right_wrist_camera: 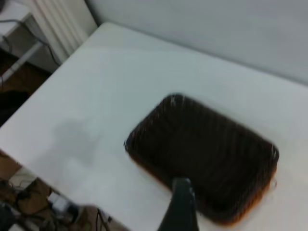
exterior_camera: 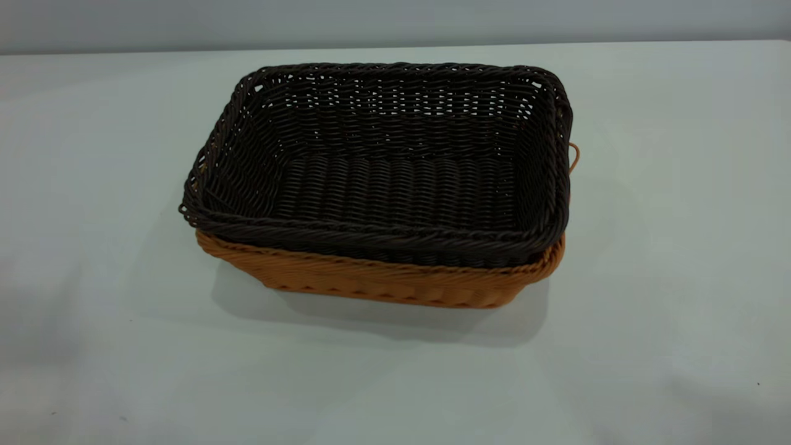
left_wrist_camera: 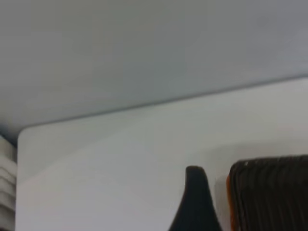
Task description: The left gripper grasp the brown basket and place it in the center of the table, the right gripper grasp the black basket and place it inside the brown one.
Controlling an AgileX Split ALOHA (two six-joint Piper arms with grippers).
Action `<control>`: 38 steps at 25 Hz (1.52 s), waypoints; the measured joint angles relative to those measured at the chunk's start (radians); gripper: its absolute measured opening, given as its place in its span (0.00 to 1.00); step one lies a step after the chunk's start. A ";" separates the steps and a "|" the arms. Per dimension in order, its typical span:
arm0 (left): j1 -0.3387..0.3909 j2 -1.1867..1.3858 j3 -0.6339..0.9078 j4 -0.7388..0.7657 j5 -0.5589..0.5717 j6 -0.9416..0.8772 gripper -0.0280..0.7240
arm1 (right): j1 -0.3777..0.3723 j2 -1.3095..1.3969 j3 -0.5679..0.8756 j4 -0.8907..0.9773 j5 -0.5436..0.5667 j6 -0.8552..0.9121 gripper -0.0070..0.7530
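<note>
Black basket: nested inside the brown basket, rim raised slightly above it.
Brown basket: set mid-counter.
Left gripper: one finger seen just beside the baskets, apart; spread cannot be told.
Right gripper: one finger seen above the baskets' rim; spread cannot be told.

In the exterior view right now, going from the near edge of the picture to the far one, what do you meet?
Bare table → front wall of the brown basket → black basket nested inside it → more bare table → grey wall behind. No gripper shows in this view.
</note>
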 joint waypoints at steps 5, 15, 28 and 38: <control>0.000 -0.181 0.101 -0.001 0.000 -0.005 0.73 | 0.000 -0.266 0.256 -0.002 0.000 -0.001 0.76; 0.000 -0.605 0.673 -0.001 0.000 -0.003 0.73 | 0.000 -0.633 0.683 -0.058 -0.038 -0.156 0.76; 0.000 -0.941 1.128 0.002 -0.004 0.025 0.73 | 0.000 -0.887 0.962 -0.205 -0.122 -0.138 0.76; 0.000 -1.070 1.285 0.002 -0.023 0.027 0.73 | 0.000 -0.904 0.972 -0.222 -0.139 -0.084 0.76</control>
